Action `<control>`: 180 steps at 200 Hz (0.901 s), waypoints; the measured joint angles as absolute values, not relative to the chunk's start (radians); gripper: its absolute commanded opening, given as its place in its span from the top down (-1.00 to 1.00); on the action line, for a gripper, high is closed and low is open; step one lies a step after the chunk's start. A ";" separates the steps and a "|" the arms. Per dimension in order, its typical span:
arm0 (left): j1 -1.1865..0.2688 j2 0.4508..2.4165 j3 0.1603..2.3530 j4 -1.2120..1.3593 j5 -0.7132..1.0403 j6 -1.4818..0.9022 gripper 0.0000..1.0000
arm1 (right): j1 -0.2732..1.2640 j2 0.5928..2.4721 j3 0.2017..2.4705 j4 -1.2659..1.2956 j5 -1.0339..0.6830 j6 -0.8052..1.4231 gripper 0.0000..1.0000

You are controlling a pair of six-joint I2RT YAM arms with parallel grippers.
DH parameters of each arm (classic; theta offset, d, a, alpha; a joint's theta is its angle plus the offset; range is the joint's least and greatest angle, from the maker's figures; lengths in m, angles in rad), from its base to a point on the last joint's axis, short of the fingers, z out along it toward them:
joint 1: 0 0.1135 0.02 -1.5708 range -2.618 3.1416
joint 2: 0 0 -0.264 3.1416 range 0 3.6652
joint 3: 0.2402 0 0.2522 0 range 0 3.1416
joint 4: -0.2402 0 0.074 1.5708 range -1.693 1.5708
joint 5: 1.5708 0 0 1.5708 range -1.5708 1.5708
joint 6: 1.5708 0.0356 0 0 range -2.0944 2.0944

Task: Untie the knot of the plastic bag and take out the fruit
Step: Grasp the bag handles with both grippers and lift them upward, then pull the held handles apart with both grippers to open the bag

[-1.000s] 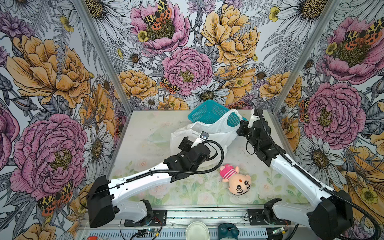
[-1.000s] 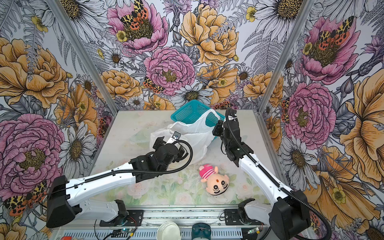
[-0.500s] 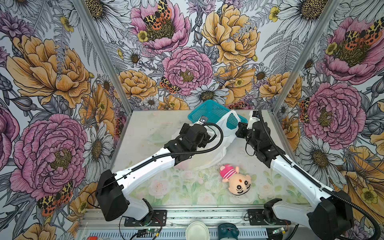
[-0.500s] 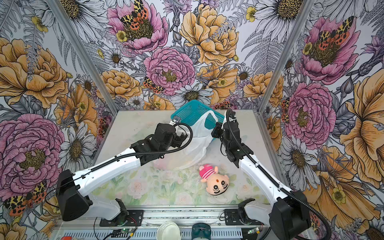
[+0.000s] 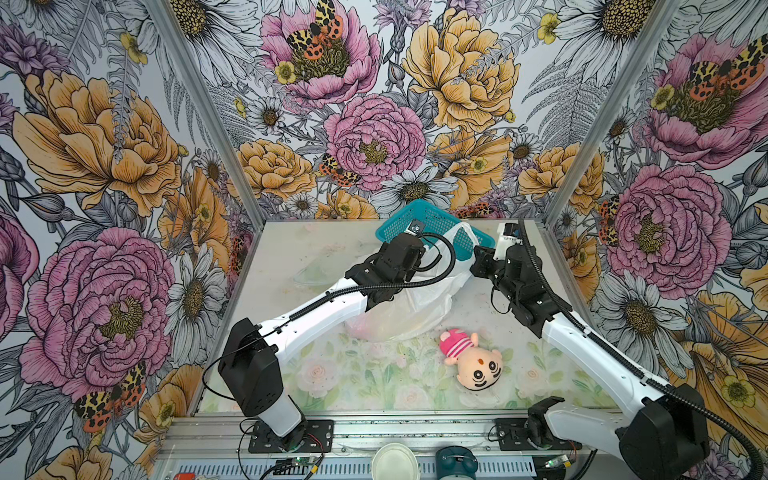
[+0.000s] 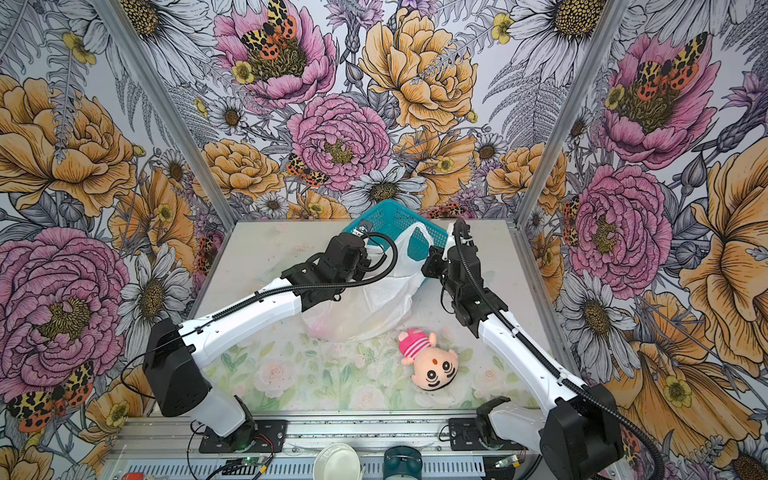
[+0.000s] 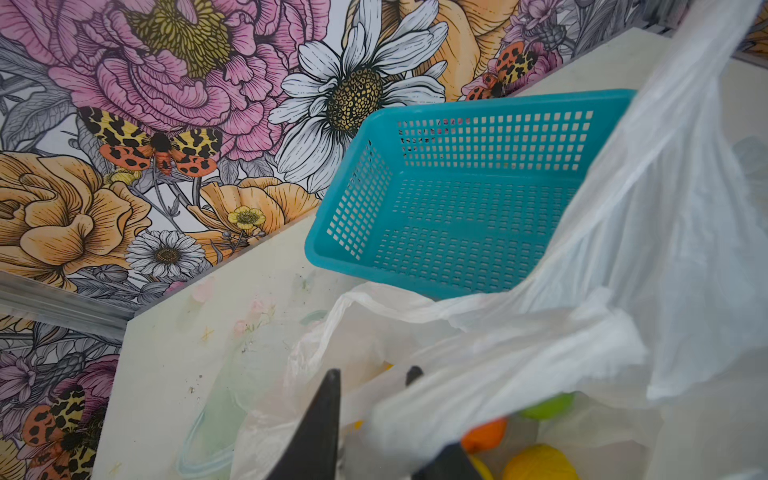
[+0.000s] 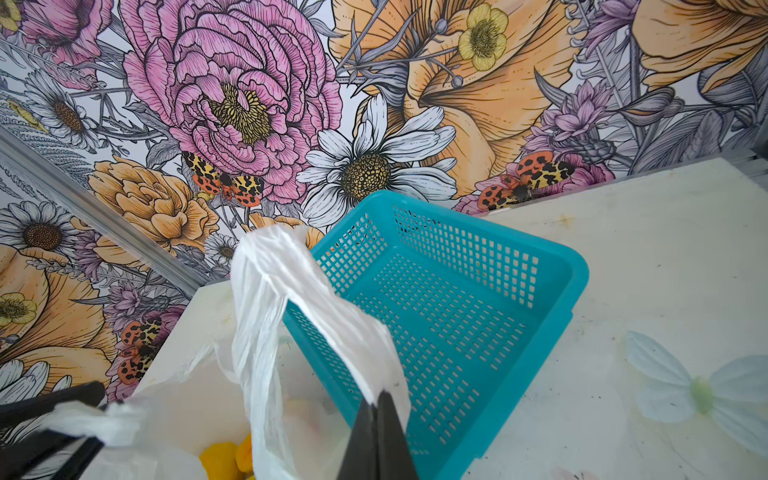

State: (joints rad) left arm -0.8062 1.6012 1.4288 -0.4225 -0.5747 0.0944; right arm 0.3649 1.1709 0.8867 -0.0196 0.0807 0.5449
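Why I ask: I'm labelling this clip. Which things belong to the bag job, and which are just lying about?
Job: bag, gripped by left tool and right tool; fruit inside it.
Lying about: doll; basket, unless the fruit is meant to go there.

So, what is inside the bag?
In the left wrist view the bag holds an orange fruit, a green fruit and a yellow fruit. The white film covers the rest, so any other fruit is hidden.
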 measured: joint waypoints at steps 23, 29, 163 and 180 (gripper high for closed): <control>-0.781 1.596 1.450 -0.423 -0.587 0.065 1.00 | 0.365 1.165 0.881 -0.017 0.075 0.558 1.00; -0.771 1.590 1.450 -0.423 -0.592 0.050 1.00 | 0.365 1.163 0.878 -0.016 0.072 0.561 1.00; -0.312 1.188 1.239 -0.506 -0.487 -0.361 1.00 | 0.546 1.295 1.073 -0.009 0.006 0.585 1.00; -0.276 1.191 1.243 -0.514 -0.459 -0.369 1.00 | 0.551 1.353 1.158 -0.009 0.002 0.583 1.00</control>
State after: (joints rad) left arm -0.2756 1.1912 1.2430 -0.5137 -0.4587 -0.3687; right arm 0.5507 1.3533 1.1576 -0.0086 0.0021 0.5827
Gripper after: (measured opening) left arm 0.050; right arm 0.049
